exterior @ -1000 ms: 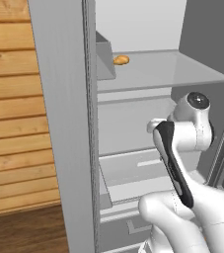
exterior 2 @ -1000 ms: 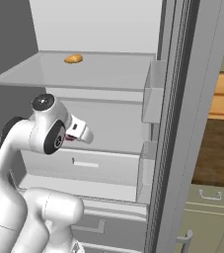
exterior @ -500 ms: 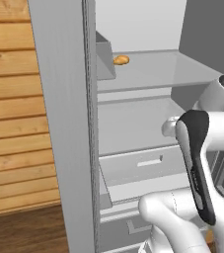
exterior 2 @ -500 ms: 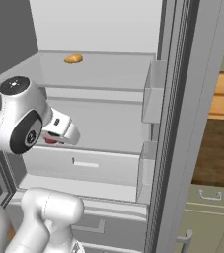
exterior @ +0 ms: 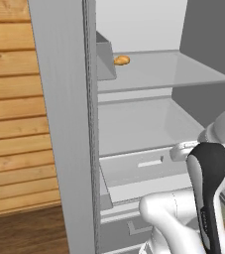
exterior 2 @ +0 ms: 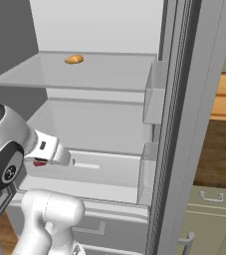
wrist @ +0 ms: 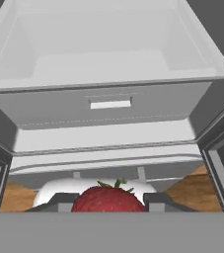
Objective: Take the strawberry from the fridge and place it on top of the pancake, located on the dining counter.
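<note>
Red and soft, the strawberry (wrist: 108,198) sits clenched between the hand's (wrist: 109,201) fingertips, outside the fridge (exterior 2: 179,99). Light but bruisable, I judge. Its broad middle suits a gentle grip.

You see the strawberry (wrist: 108,198) low in the middle of the frame, red with small green leaves on top, held between the gripper's (wrist: 109,201) two dark fingertips (wrist: 159,200). Beyond it the fridge (wrist: 108,148) stands open, with a pale grey drawer (wrist: 103,106) that has a slot handle and a bare shelf above. Brown wooden floor (wrist: 195,190) shows at both lower corners.
</note>
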Motion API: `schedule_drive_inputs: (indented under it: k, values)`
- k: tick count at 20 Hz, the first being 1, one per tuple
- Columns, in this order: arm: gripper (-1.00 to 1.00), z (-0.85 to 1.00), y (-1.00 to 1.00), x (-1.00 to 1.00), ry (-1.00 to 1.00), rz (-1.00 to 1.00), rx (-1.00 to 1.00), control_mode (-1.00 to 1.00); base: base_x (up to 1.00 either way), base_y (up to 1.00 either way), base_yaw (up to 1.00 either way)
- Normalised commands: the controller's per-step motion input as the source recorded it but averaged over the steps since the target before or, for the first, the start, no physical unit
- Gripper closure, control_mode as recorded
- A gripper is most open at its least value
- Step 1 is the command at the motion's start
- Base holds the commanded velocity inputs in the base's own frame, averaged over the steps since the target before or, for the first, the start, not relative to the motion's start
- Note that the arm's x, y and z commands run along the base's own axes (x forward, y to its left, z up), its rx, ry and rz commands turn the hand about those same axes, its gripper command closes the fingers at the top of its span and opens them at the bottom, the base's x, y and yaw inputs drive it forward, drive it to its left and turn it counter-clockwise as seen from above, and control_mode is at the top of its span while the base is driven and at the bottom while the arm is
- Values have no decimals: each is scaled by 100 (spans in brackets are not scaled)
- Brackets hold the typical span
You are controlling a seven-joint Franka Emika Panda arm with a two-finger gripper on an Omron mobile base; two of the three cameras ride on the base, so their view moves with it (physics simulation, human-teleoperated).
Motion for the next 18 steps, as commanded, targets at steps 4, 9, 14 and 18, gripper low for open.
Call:
schedule_drive_inputs:
  k: [4,9,14,18]
  values:
    - [100,0,5,0,1,0,-1,-100,0,0,0]
    - [100,0,0,0,0,0,0,-100,0,0,0]
    - [100,0,0,0,0,0,0,100,-45,0,10]
    - [100,0,0,0,0,0,0,100,-67,0,30]
